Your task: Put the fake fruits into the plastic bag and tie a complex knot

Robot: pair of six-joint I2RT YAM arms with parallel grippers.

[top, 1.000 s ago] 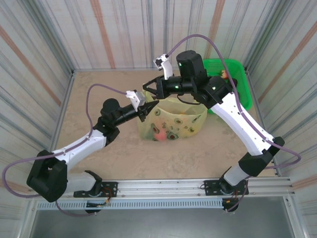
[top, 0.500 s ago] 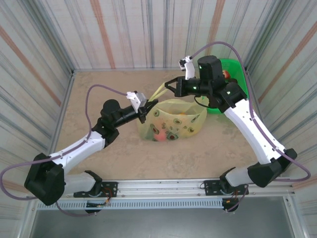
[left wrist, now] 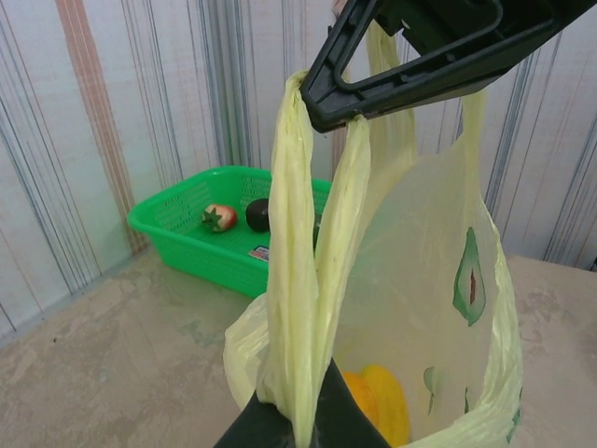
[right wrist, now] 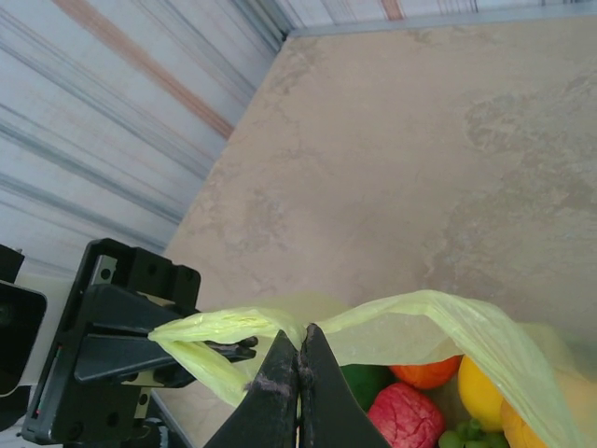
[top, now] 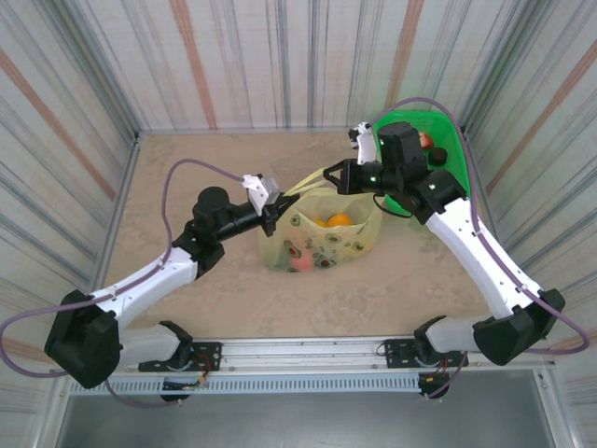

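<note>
At the middle of the top view, the sandy worktop [top: 187, 177] carries the yellow-green plastic bag [top: 326, 241], mouth up, with a green basket [top: 454, 154] at upper right. The left pincer [top: 272, 215] is pressed together on a handle at the bag's left rim. The right pincer [top: 328, 174], just above the bag, pinches the same stretched handle. Orange and yellow fake fruits [top: 336, 221] lie inside the bag, while a red fruit [left wrist: 219, 217] and a dark fruit [left wrist: 258, 214] sit in the basket.

Striped corrugated walls [top: 233, 65], mottled beige tabletop [top: 308, 299]
</note>
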